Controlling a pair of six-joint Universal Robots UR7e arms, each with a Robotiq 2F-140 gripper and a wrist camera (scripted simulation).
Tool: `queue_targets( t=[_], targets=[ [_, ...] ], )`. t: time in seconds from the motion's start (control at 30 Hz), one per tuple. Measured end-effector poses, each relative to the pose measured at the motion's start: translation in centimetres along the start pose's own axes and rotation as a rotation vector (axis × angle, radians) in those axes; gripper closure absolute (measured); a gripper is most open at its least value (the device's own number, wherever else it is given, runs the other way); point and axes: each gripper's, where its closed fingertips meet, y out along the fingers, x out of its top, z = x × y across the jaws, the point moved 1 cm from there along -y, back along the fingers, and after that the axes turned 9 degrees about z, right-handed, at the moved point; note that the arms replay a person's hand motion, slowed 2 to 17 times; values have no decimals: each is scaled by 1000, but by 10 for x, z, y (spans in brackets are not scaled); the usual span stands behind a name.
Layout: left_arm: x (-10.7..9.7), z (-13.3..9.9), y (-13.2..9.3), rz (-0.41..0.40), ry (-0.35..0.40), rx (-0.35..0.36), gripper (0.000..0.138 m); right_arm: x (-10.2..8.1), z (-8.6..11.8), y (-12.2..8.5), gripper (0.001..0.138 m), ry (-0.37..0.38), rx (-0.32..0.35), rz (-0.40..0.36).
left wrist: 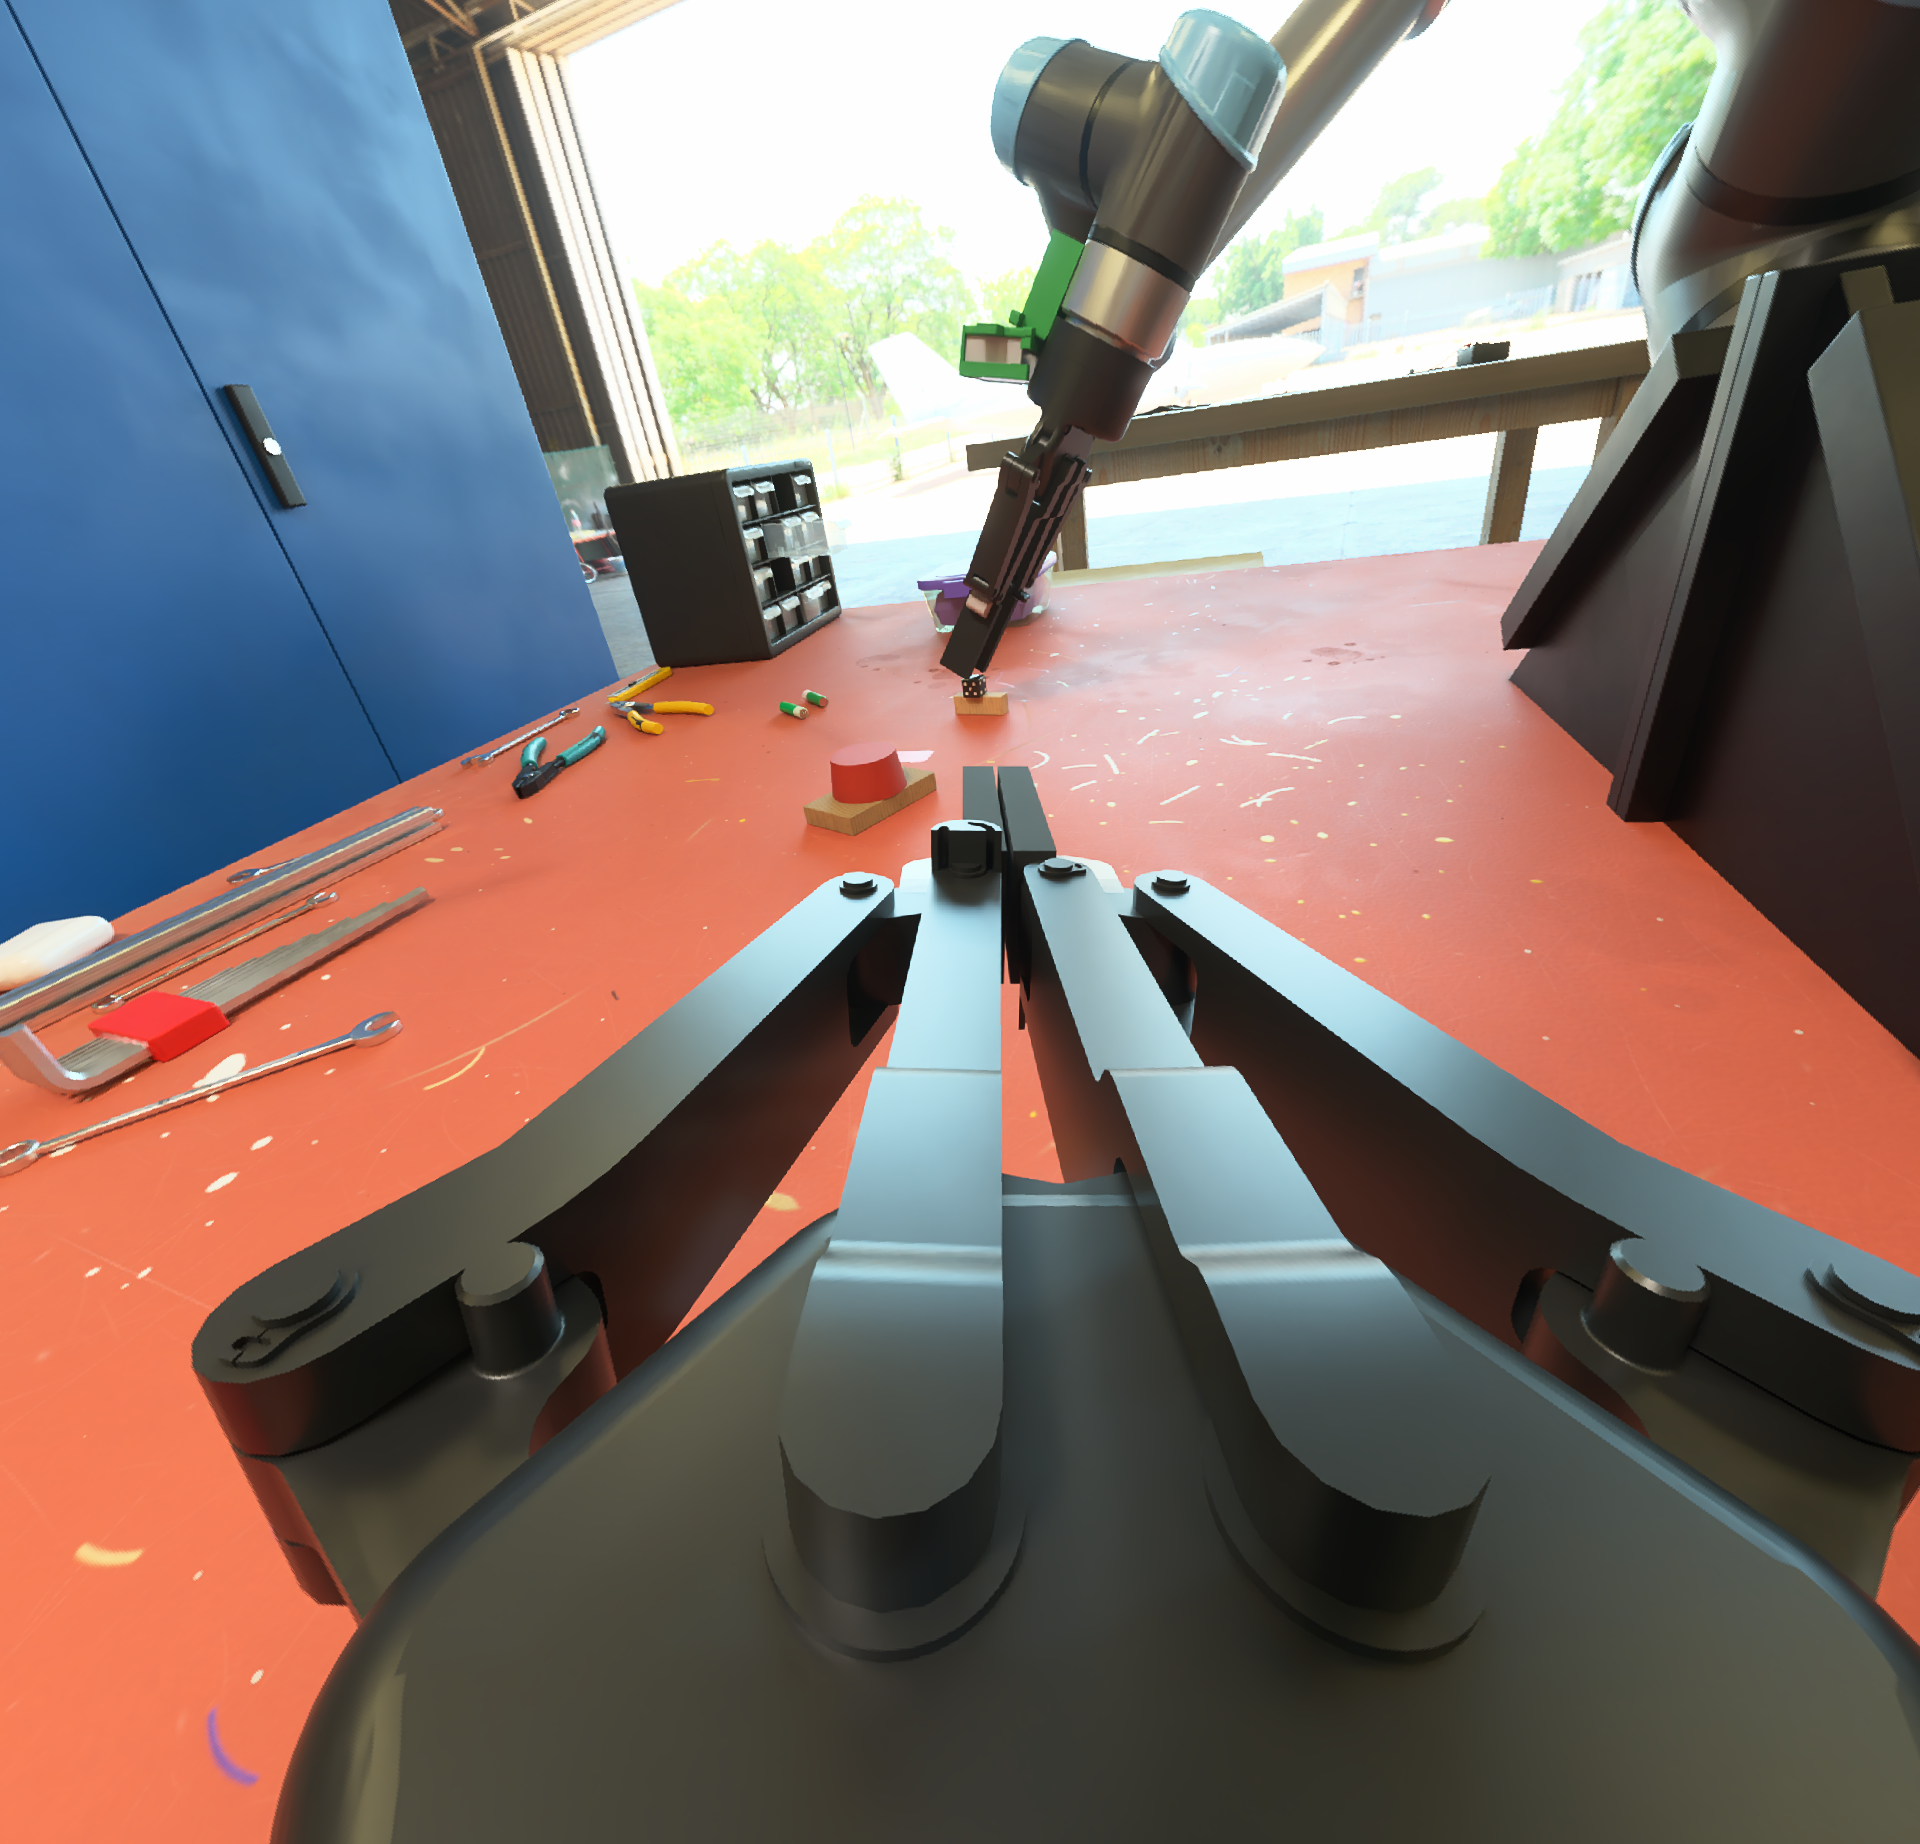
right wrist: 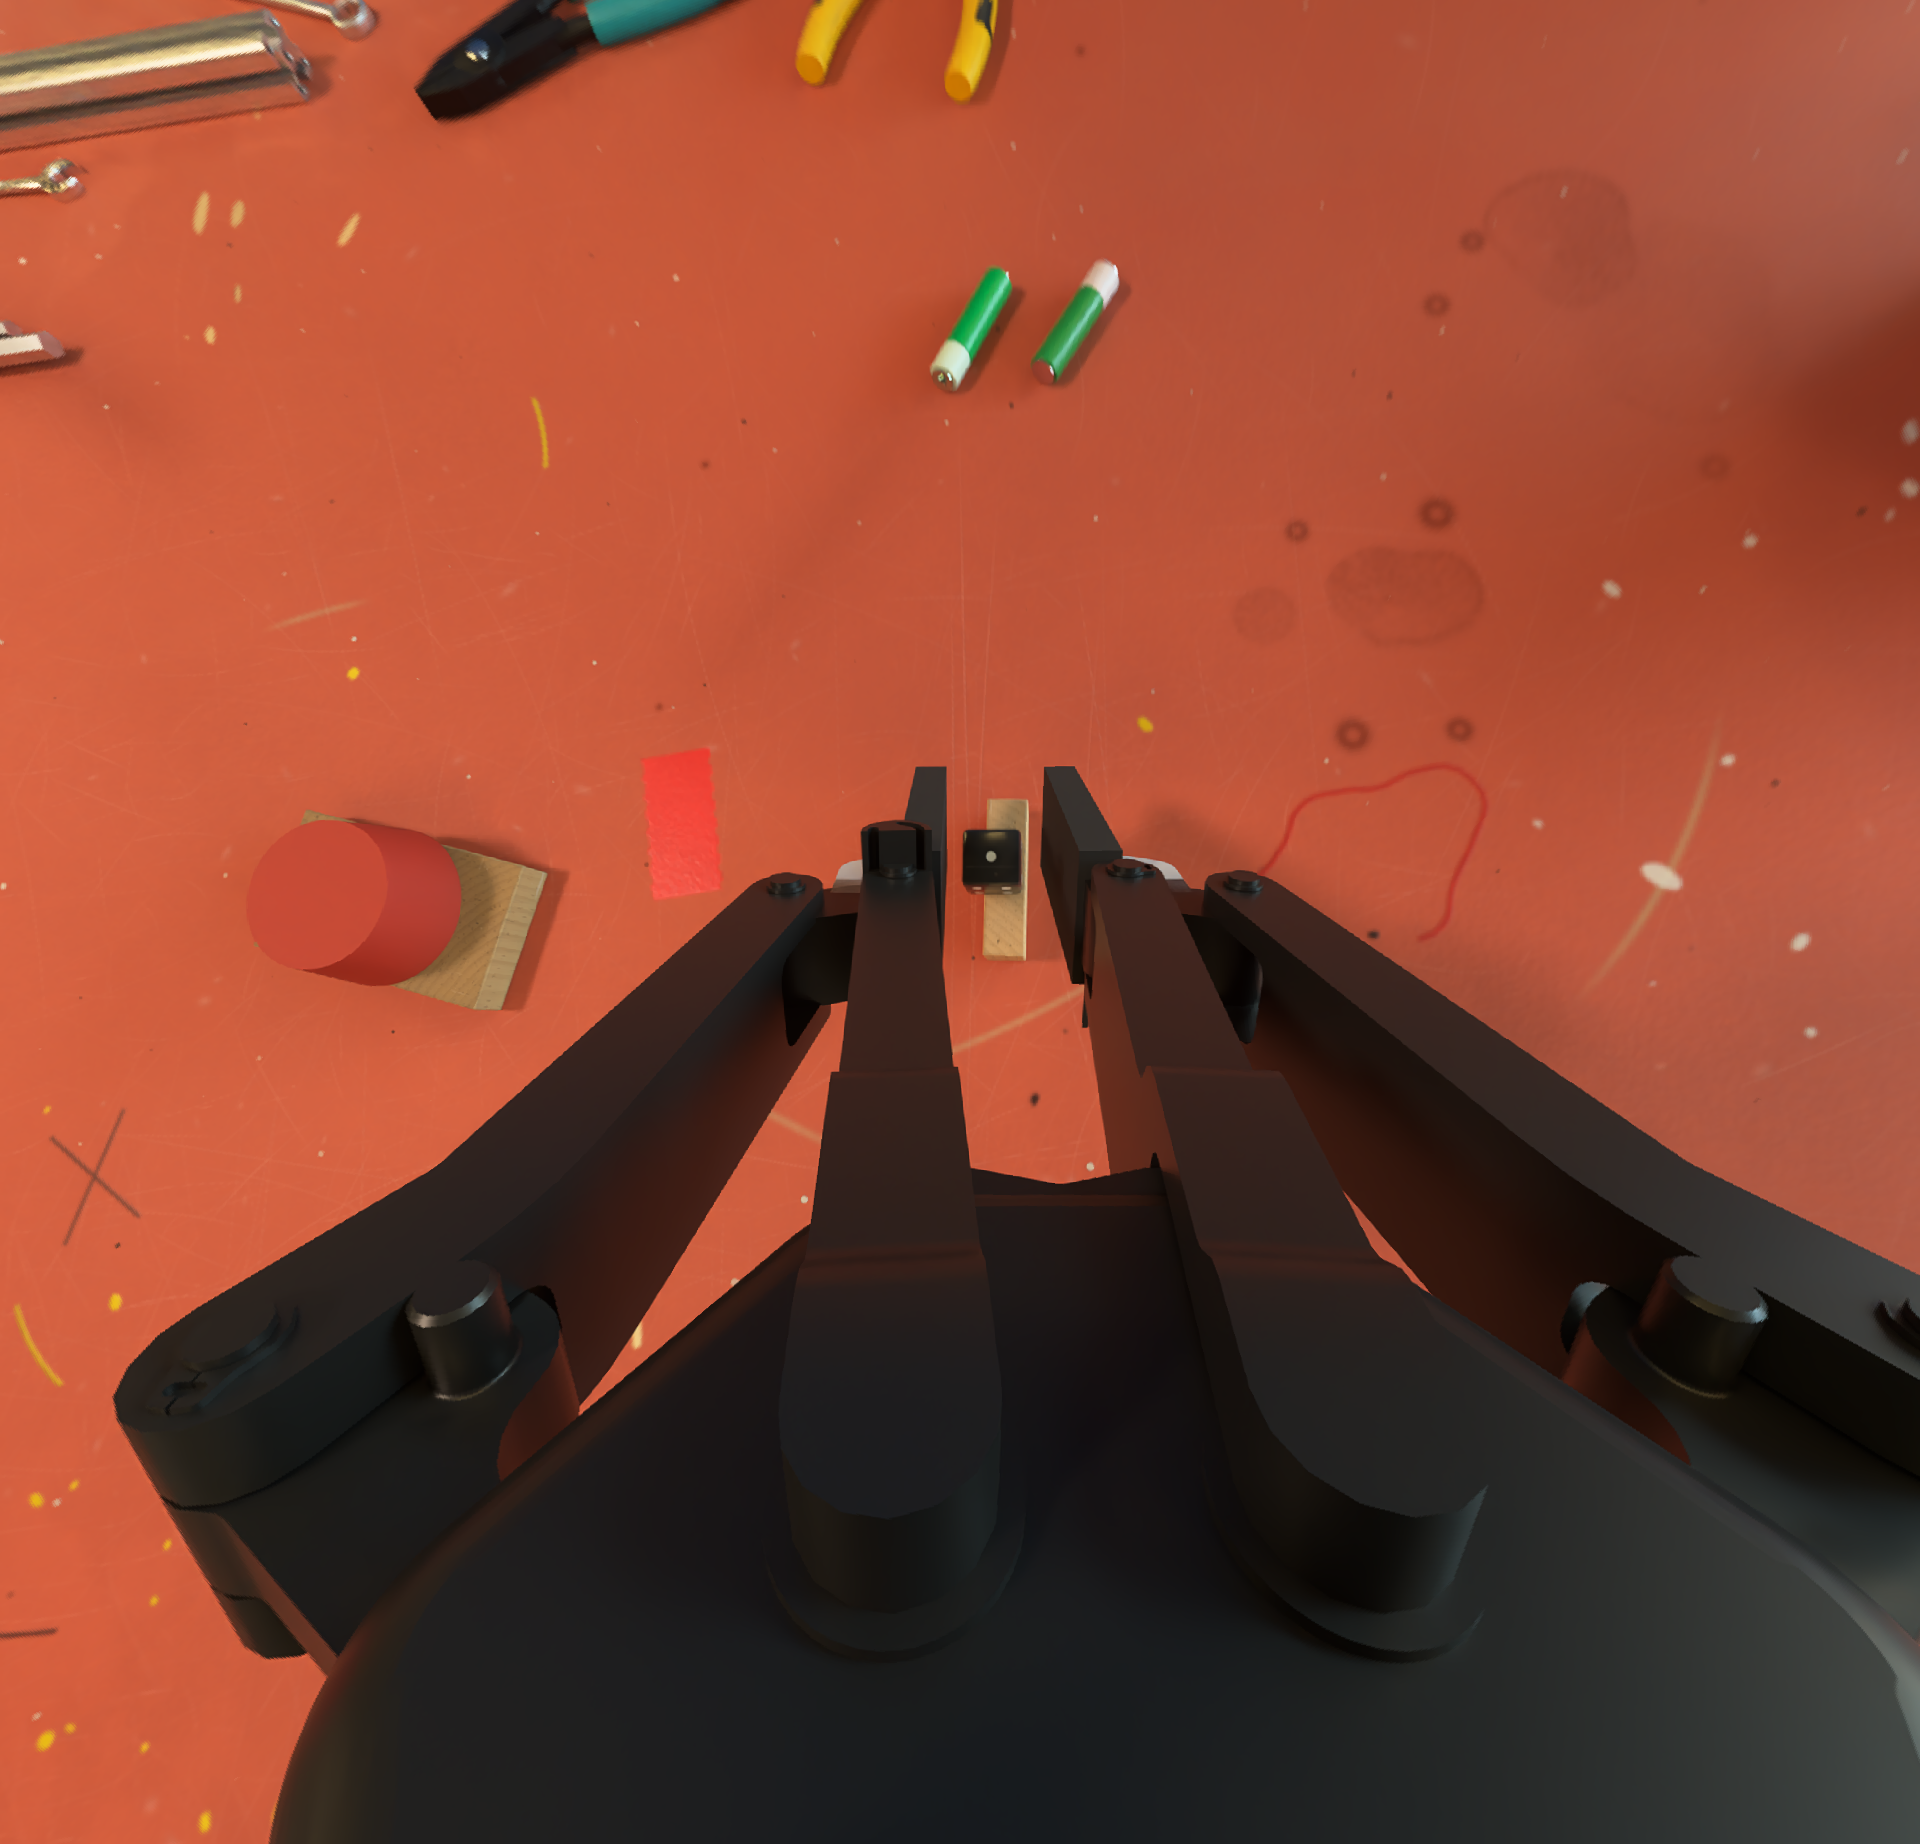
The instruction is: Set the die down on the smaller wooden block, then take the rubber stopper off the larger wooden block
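A small black die rests on the smaller wooden block, a narrow strip between my right gripper's fingers. My right gripper is slightly open, with its pads either side of the die and a gap on each side. In the left wrist view the die and its block sit just under the right gripper. A red rubber stopper stands on the larger wooden block; it also shows in the right wrist view. My left gripper is shut and empty, just right of that block.
Teal pliers, yellow pliers and two green batteries lie beyond the blocks. A red tape patch lies between the blocks. A black drawer cabinet, wrenches and a hex key are left; an arm base stands right.
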Motion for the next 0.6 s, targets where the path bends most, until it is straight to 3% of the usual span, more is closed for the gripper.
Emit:
queue_targets(
  t=[0.27,0.47,0.6],
  targets=[
    [1,3,-2,-9,1,8,137,24,20,-32,106,-173,-51,-149],
    [2,7,-3,-15,-4,13,137,35,61,-59,102,-371,-26,-234],
    [1,9,-4,-17,-12,17,137,35,92,-72,101,-513,5,-244]
  ],
)
